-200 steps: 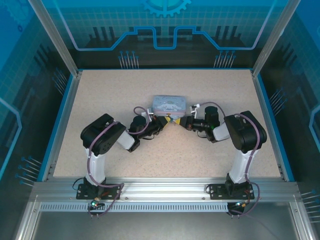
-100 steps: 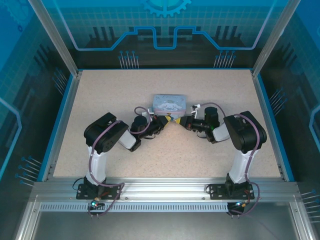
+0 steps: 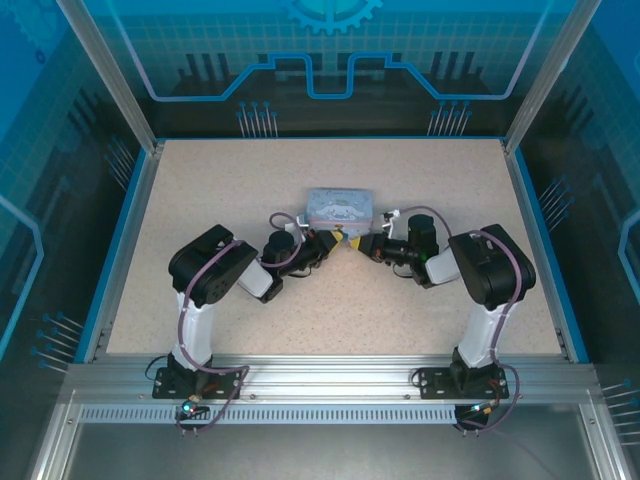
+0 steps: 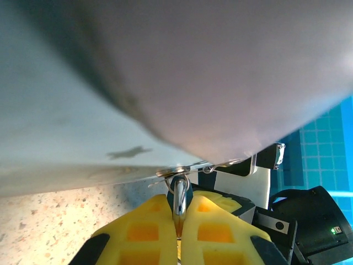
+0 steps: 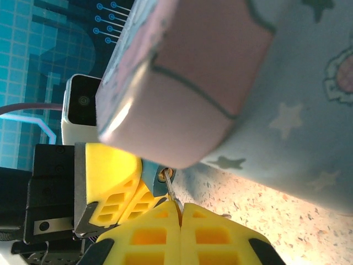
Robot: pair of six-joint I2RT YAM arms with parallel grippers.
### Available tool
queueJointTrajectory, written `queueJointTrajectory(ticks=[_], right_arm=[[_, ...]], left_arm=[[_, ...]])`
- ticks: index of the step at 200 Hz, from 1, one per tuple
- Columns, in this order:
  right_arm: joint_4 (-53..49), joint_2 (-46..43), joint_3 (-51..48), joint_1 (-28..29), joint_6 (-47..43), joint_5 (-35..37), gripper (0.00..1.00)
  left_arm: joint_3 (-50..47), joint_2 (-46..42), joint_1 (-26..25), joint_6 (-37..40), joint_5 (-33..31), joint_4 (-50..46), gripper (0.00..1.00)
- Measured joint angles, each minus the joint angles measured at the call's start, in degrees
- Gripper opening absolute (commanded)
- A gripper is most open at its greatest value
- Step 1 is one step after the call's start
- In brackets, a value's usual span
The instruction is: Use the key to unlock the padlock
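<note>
Right wrist view, nearest first: the right gripper [image 5: 180,212] has its yellow jaws pressed together on the key [image 5: 171,193], whose thin silvery shaft sticks out past the tips, pointing up and a little left. Just beyond its end sits the padlock [image 5: 161,181], a small dark body with a brassy glint, gripped by the other arm's yellow jaws coming in from the left. The key tip looks to be at or touching the padlock's face, but whether it has entered the keyway is too small to tell. Behind both looms the pale blue tin [image 5: 298,83], resting on the speckled worktop [image 5: 265,215]. From the left wrist camera, the left gripper [image 4: 177,212] has its jaws closed narrow on the padlock, which shows there as a small dark piece with a silvery centre at the tips, just under the tin's lower edge; the right arm's black and white wrist lies beyond. From the top external camera the two grippers meet nose to nose just in front of the tin, near the middle of the worktop. My judgement is that the step in hand is seating the key in the lock. To do it well, the left arm should hold the padlock dead steady while the right arm lines the shaft up square with the keyway, pushes gently along that line, and turns only once the key is fully home; an angled push risks the thin key slipping in the jaws or twisting the padlock out of grip.
</note>
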Motion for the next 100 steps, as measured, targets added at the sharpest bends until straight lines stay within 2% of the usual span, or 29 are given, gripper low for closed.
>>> queueJointTrajectory(ticks=[100], right_arm=[[-3.7,1.6,3.0,-1.2,-2.4,-4.3,0.04]], left_arm=[[-1.0,0.0,0.0,-0.4,0.0,0.6,0.00]])
